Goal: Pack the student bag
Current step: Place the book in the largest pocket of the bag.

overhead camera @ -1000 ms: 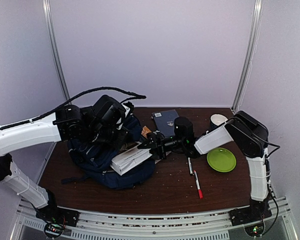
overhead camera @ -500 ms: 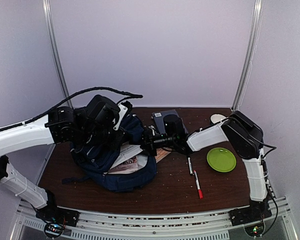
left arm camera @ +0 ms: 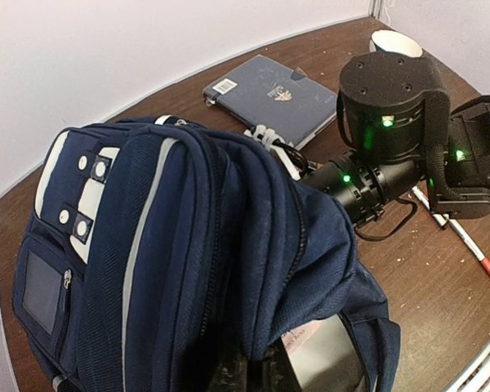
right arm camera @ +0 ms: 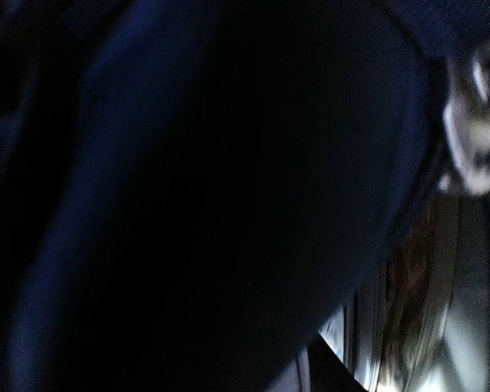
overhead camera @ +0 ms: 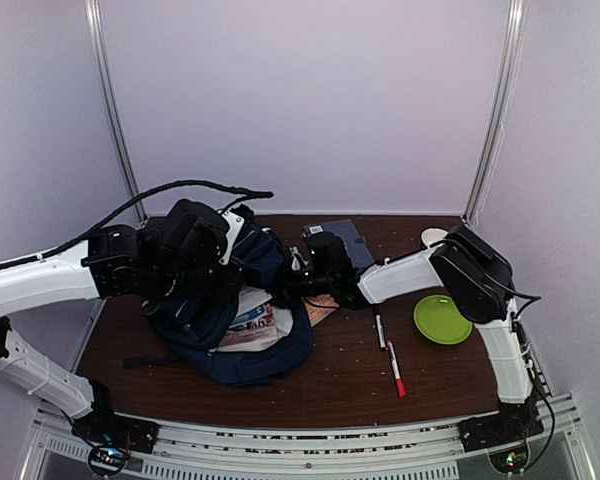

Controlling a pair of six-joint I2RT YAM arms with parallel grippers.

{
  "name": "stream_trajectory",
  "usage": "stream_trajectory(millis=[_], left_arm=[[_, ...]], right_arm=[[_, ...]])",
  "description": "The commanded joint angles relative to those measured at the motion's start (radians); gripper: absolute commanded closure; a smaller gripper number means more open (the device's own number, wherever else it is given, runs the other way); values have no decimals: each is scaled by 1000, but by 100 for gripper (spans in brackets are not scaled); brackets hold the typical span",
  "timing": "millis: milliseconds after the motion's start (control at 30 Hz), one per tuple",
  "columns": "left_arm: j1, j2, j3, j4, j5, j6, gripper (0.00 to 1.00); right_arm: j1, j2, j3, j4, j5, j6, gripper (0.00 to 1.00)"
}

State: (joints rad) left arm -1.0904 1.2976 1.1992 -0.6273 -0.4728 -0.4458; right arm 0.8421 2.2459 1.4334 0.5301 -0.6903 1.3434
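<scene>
The bag (overhead camera: pixel 230 352) sits on the left half of the bench (overhead camera: pixel 340 390), its mouth facing right, with papers (overhead camera: pixel 252 322) showing in the opening. The left arm reaches in from the left edge, forearm nearly level and wrist bent down over the top of the bag. The left tool (overhead camera: pixel 218 272) is closed tight against the bag's upper fabric, but what it pinches is hidden.

The right arm rises from its base at the right and folds at the elbow beside the plate (overhead camera: pixel 442 320). Its forearm stretches leftward, low and level, and the right tool (overhead camera: pixel 298 272) is pushed into the bag's mouth. The right wrist view shows only dark blue fabric, a metal ring (right arm camera: pixel 474 122) and page edges. I cannot tell how wide that tool stands or whether it holds anything.

A notebook (overhead camera: pixel 348 238) and a cup (left arm camera: pixel 396 42) lie behind the right forearm. Two pens (overhead camera: pixel 395 368) lie near the plate.
</scene>
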Motion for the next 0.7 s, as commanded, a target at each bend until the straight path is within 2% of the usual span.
stream_trajectory(millis=[0,167,667], left_arm=[[-11,-49,11,181,-18,-18,100],[-11,-54,-2,159,-62,-26,100],[-9,-88,-44,130,-136,-44,100]], right_arm=[[20,29,61,-50,42,-85,72],[17,0,48,-99,16,-122,53],[8,-109,38,-240,17,-273,36]])
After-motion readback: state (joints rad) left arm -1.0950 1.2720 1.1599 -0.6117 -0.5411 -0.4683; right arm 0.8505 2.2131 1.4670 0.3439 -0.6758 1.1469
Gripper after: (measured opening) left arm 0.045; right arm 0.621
